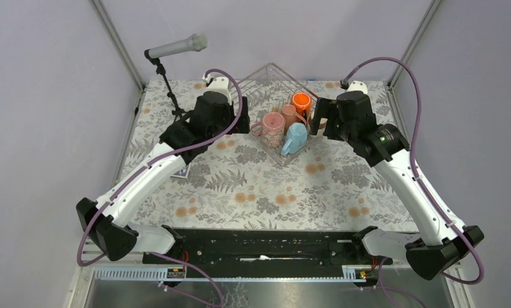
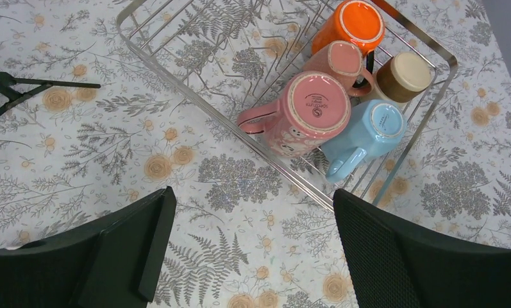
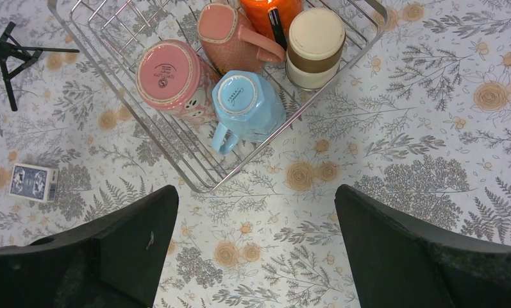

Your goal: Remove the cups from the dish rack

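Note:
The dish rack (image 2: 175, 77), a shallow silver wire basket, sits at the back middle of the table (image 1: 275, 66). Several cups stand upside down in its near corner: a pink mug (image 2: 310, 112), a light blue mug (image 2: 376, 128), a salmon mug (image 2: 339, 61), an orange mug (image 2: 355, 22) and a brown cup with a cream base (image 2: 403, 77). My left gripper (image 2: 252, 244) hovers open over the cloth just left of the rack. On the rack's right side my right gripper (image 3: 256, 250) is open above the cloth too, with the blue mug (image 3: 246, 102) just ahead. Neither holds anything.
A microphone (image 1: 175, 47) on a black tripod (image 2: 22, 86) stands at the back left. A small blue card box (image 3: 33, 183) lies on the floral cloth left of the rack. Frame posts mark the table's back corners.

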Robot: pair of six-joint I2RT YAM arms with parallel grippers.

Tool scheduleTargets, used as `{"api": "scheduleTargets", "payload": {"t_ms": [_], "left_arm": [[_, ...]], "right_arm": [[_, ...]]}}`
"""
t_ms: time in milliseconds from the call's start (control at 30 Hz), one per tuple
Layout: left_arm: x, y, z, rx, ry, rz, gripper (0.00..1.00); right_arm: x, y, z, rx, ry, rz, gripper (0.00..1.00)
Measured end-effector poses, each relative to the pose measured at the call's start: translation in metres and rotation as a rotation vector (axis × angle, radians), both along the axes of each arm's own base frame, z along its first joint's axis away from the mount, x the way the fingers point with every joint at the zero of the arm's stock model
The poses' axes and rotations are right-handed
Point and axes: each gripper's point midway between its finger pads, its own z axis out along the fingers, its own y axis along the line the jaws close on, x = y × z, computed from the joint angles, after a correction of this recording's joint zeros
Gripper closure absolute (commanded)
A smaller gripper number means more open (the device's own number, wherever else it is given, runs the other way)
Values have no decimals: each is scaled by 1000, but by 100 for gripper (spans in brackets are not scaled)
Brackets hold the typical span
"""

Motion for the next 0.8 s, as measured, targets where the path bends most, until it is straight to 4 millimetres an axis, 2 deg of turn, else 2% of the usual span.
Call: {"api": "scheduleTargets", "payload": {"t_ms": [267,600,700,800], "left_arm": [[-7,5,0,0,-7,-6,1],[-14,7,-22,14,38,-28,1],[-15,5,-29,10,48,-41,1],[-16,4,-32,9,53,-49,1]], "right_arm": [[3,2,-11,-15,34,-1,0],[13,10,-47,-51,146,-13,1],[14,20,-61,-52,186,-15,6],[10,41,-74,-48,221,2,11]]}}
